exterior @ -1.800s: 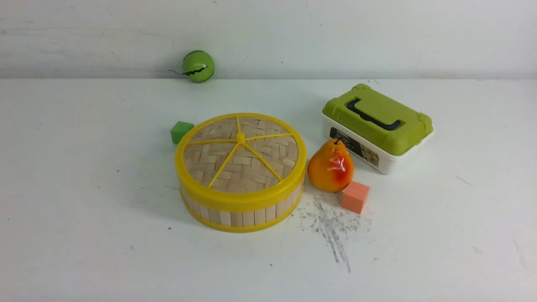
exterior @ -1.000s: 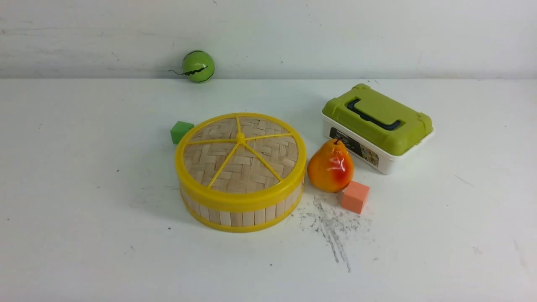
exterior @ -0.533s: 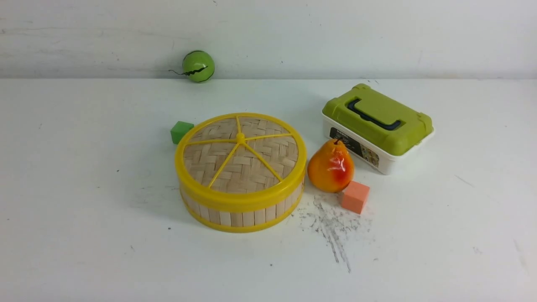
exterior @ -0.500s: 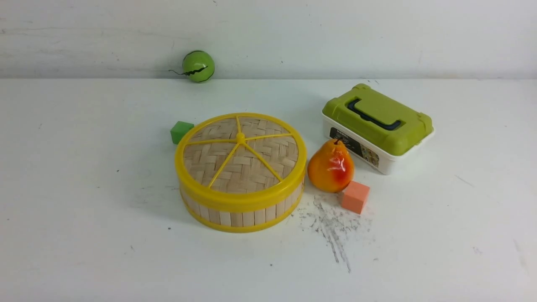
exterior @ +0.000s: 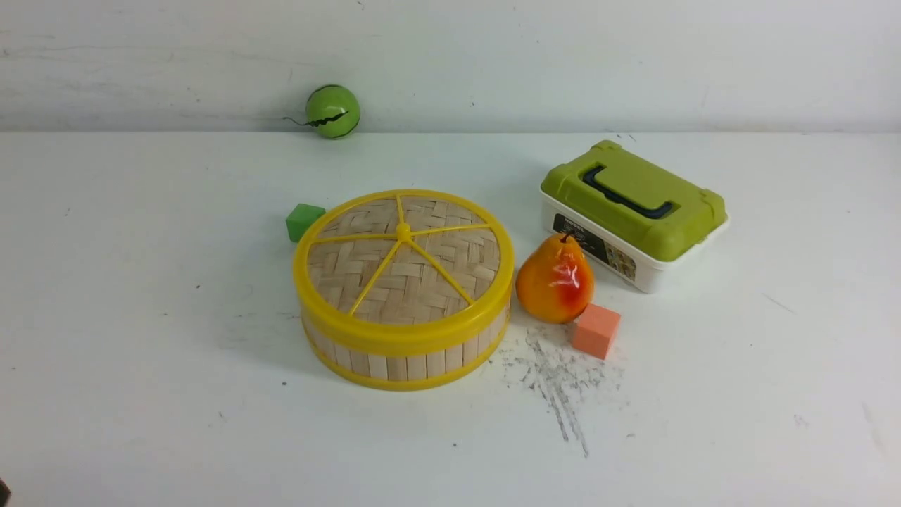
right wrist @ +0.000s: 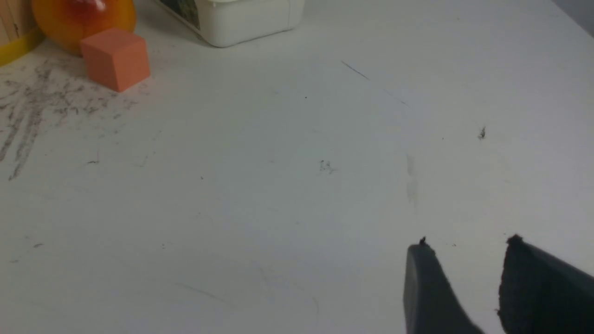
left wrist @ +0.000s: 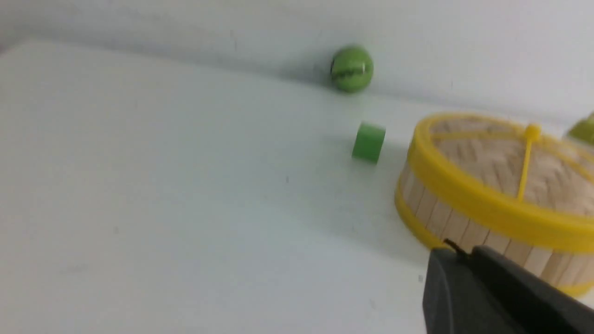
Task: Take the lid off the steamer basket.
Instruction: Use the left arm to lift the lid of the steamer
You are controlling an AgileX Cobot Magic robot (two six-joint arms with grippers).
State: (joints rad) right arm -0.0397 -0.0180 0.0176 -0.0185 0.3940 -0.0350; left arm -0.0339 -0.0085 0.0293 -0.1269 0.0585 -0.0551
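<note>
A dark sliver (exterior: 2,493) has come into the near left corner of the front view since half a second ago, and what it is cannot be told. Nothing on the desk (exterior: 141,366) has moved. The left tool (left wrist: 459,248) has its fingers pressed together on nothing, well away from the basket.

Counted left to right:
- one green cube
- one green ball (exterior: 332,111) at the back wall
- one steamer basket (exterior: 408,365) at mid-desk, its one lid (exterior: 403,260) seated on top
- one pear (exterior: 555,280)
- one orange cube (exterior: 595,331) just beside the pear
- one green-topped box (exterior: 633,215)

The right tool (right wrist: 466,241) hangs slightly parted and empty.
</note>
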